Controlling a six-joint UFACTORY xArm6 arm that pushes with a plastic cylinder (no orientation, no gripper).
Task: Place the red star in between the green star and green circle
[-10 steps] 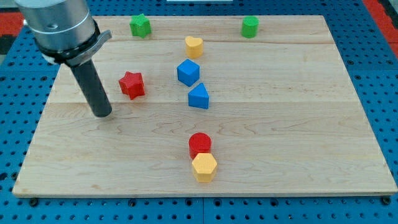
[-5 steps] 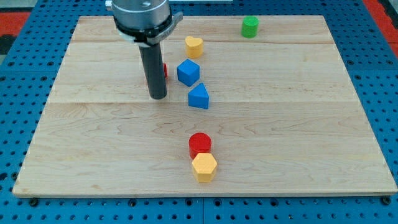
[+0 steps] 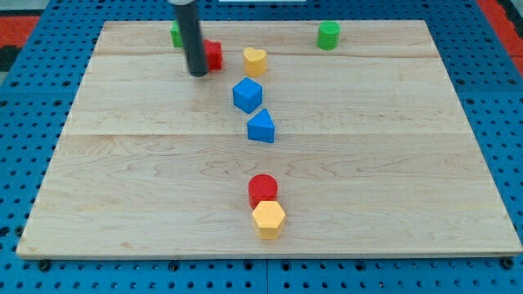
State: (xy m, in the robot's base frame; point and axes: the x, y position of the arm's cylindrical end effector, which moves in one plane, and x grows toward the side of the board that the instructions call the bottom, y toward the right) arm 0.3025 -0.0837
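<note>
The wooden board [image 3: 392, 163] fills the view. My tip [image 3: 197, 73], a bare rod end with nothing to open or close, presses against the left side of the red star [image 3: 213, 55], which it partly hides. The green star [image 3: 176, 34] peeks out behind the rod; the green circle [image 3: 328, 35] sits well apart to the right. Between them, just right of the red star, lies a yellow block [image 3: 255, 61].

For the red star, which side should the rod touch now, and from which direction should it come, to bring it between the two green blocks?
Contact the red star on its left face, coming from the view's left. My tip is already at its lower-left edge. The star sits just right of the green star, and the green circle lies far right, so it probably needs pushing rightward and slightly up.
</note>
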